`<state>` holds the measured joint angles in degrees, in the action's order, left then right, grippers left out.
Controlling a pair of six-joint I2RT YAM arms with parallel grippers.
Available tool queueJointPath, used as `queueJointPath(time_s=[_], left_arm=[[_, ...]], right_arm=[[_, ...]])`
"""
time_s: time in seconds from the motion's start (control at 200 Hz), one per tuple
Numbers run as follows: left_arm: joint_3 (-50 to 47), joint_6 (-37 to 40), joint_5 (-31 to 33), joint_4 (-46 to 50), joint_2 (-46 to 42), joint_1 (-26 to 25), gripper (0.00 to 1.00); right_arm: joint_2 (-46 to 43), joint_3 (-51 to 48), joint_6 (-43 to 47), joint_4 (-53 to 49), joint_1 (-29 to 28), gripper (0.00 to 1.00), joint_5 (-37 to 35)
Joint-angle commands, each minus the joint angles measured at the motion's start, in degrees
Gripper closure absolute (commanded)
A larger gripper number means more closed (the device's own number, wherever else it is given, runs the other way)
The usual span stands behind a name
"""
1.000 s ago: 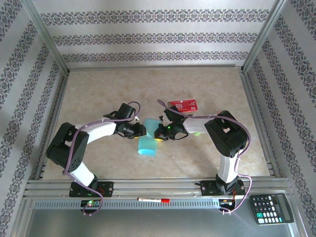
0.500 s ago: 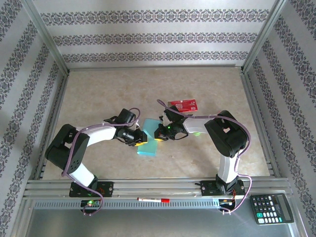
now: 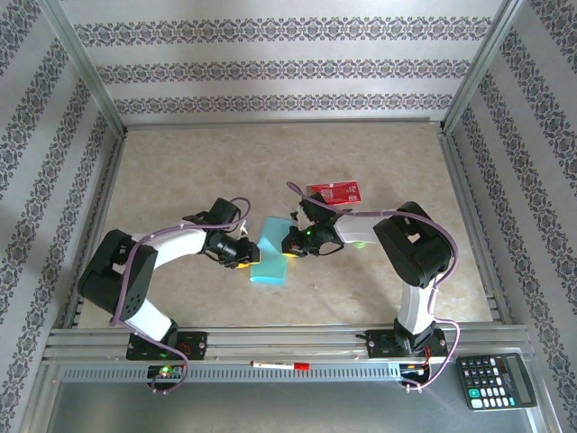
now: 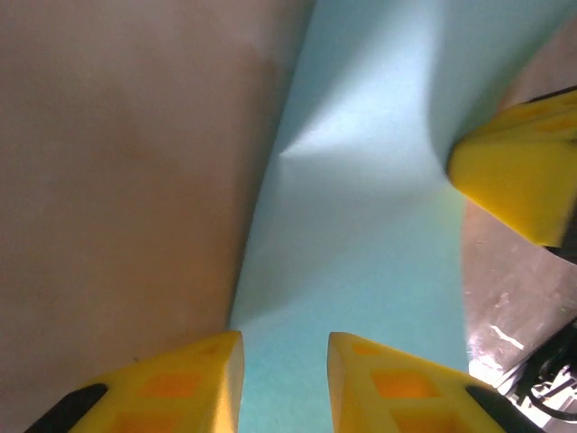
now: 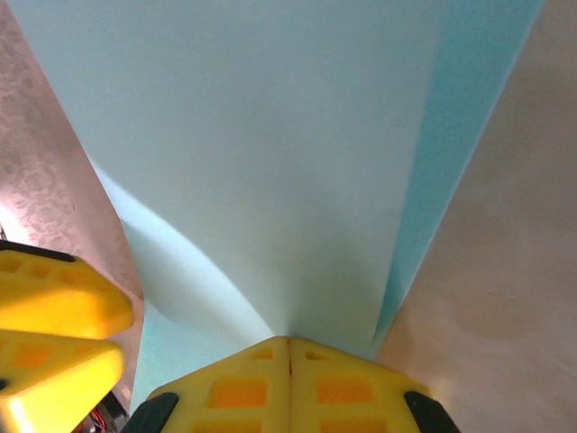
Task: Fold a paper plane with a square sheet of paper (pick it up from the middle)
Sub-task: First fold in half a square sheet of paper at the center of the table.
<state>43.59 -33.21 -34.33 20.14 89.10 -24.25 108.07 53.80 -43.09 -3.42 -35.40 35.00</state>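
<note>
Patterned grey-and-white wall panels (image 3: 288,68) in an aluminium frame (image 3: 90,77) close in three sides of a beige, marbled bench (image 3: 180,171). Metal rails (image 3: 288,341) run along its near edge and carry both arm bases. A red pen (image 3: 279,365) lies on the rail strip, and a dark calculator (image 3: 496,381) sits at the near right corner, outside the frame. On the bench, a red packet (image 3: 334,191) lies just beyond the right arm's wrist.

Near the middle of the bench, between the two wrists, is the light-blue sheet of paper (image 3: 269,251). It is longer than it is wide and angled slightly. Seen from the right wrist, a darker blue strip runs along one side, and the paper bows up rather than lying flat.

The right gripper (image 5: 288,343) has its yellow fingers pressed together on the sheet's right edge, and the paper fans out from the tips. The left gripper (image 4: 284,383) meets the sheet from the opposite side. Its fingers are a narrow gap apart, with the paper showing in that gap. I cannot tell whether they touch it. The bench surface beside the sheet is bare and softly mottled.
</note>
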Motion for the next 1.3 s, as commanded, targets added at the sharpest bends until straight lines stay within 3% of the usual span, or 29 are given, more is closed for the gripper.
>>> queueJointPath(time_s=[0.0, 0.17, 0.535, 0.744, 0.914, 1.064, 1.299], left_arm=[[-1.37, -0.63, -2.02, -1.52, -4.43, -0.38, 0.68], [-3.35, -5.52, -7.32, -9.85, -3.58, -2.97, 0.66], [-5.1, -2.98, -3.42, -2.81, 3.0, -1.38, 0.72], [-6.72, -0.8, -2.19, -1.36, -0.39, 0.52, 0.72], [-8.56, -4.29, -7.17, -7.22, -5.15, 0.38, 0.71], [-8.86, -5.69, -9.17, -10.21, -4.31, -0.53, 0.69], [-9.96, -5.08, -3.6, -5.74, -0.64, 1.04, 0.73]], right_arm=[[6.45, -3.09, 1.52, -8.47, -0.02, 1.0, -12.44], [6.52, -3.1, 1.52, -8.5, 0.02, 1.0, -12.42], [6.14, -3.28, 1.43, -8.47, -0.02, 1.0, -12.68], [5.92, -3.66, 1.43, -8.53, 0.0, 1.0, -12.85], [5.92, -3.81, 1.29, -8.44, 0.02, 1.0, -12.83], [5.99, -3.71, 1.34, -8.3, 0.06, 1.0, -12.77], [5.83, -3.75, 1.27, -8.47, 0.0, 1.0, -12.68]])
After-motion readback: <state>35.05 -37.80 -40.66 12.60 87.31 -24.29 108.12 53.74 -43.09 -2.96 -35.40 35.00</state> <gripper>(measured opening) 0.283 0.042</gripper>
